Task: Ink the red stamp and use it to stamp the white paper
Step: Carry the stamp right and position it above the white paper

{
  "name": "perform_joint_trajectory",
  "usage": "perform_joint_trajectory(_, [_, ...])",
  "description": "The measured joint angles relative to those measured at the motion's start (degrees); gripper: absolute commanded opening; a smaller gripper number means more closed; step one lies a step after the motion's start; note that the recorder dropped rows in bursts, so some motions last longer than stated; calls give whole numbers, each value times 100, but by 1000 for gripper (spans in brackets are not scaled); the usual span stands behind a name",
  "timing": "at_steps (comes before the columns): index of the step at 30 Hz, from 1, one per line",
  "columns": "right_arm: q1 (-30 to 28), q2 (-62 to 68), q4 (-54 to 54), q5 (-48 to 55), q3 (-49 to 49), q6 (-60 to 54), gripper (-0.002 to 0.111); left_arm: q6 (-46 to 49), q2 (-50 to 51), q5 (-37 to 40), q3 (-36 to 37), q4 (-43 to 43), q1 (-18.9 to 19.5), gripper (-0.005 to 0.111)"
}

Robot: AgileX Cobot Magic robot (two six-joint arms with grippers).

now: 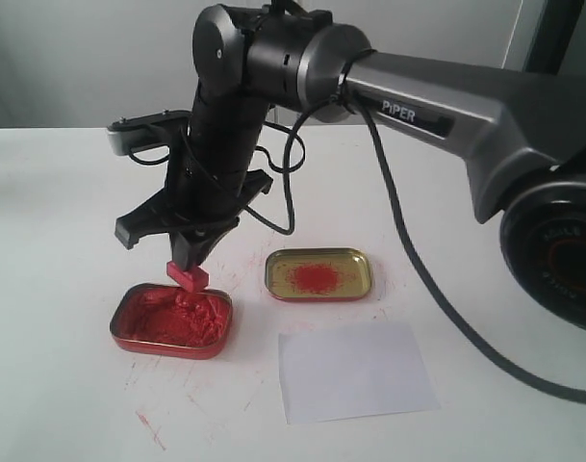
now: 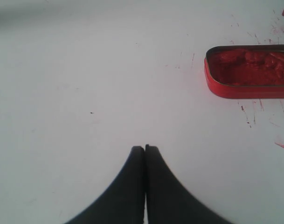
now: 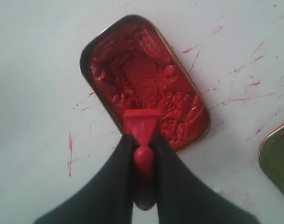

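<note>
Right pincer (image 3: 142, 140) grips the red stamp (image 3: 141, 122) over the ink tin (image 3: 132, 70), arm (image 1: 437, 108) marked "PiPER".

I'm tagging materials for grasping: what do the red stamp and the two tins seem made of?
Red stamp: probably moulded plastic, smooth, evenly red. Red tin: apparently thin painted metal, glossy wall, rolled rim. Gold tin: apparently metal, brassy sheen.

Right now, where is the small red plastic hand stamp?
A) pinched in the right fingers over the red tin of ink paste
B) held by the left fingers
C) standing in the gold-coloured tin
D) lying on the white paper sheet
A: the right fingers pinch the small red plastic stamp by its handle over the red tin of lumpy paste.
</note>
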Motion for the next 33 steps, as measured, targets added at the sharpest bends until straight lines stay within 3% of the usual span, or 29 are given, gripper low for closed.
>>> perform_joint_trajectory(33, [0,-1333,-297,-8,2088,39,0,0,0,0,0,0,0,0])
